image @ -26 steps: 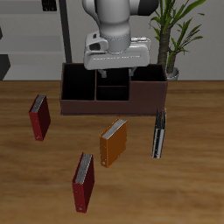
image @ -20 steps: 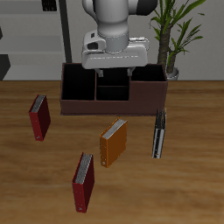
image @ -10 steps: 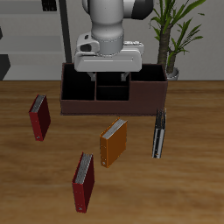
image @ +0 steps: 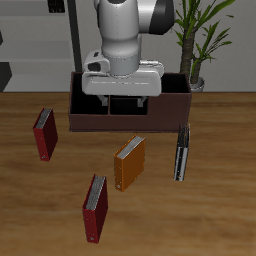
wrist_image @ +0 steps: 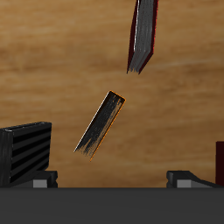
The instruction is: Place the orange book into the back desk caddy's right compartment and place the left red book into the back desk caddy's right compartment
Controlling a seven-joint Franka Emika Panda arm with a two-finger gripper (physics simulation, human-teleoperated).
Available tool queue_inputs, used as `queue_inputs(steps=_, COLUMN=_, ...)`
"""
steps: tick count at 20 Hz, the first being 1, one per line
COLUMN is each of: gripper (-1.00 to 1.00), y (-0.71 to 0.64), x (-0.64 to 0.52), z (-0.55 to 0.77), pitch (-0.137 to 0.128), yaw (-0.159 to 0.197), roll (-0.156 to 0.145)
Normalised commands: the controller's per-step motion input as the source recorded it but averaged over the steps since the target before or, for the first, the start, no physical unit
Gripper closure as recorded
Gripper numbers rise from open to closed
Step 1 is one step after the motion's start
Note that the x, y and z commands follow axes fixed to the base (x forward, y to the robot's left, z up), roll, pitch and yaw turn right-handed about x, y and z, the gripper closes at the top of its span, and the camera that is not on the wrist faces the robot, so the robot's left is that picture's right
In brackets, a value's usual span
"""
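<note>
Orange book [image: 130, 163], flat rectangular hardcover.

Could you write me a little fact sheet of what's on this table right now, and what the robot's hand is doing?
Setting: wooden table, potted plant behind
Box: back desk caddy, dark brown, open-topped
Books: orange book; two red books; thin black book
Gripper: above the caddy, empty, nothing between its fingers
Books put away: none yet
</note>
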Motion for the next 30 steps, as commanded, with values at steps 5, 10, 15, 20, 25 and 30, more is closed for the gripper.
queue_inputs(steps=5, gripper=-1.00, y=-0.02, x=0.30, z=-0.26, pitch=-0.006, yaw=-0.028, roll=0.018)
queue_inputs(steps=10, gripper=-1.00, y=0.02, x=0.18, z=-0.27, pitch=-0.009, yaw=-0.035, roll=-0.011)
queue_inputs(steps=15, gripper=-1.00, y=0.01, x=0.07, z=-0.33, pitch=-0.027, yaw=-0.077, roll=-0.018)
queue_inputs(steps=20, gripper=-1.00, y=0.17, x=-0.02, z=-0.38, pitch=-0.027, yaw=-0.031, roll=0.018)
queue_inputs(steps=25, gripper=-1.00, y=-0.09, x=0.05, z=-0.26, pitch=-0.019, yaw=-0.064, roll=-0.024)
queue_inputs(steps=30, gripper=-1.00, y=-0.11, x=0.05, z=-0.24, pitch=0.009, yaw=-0.021, roll=-0.019)
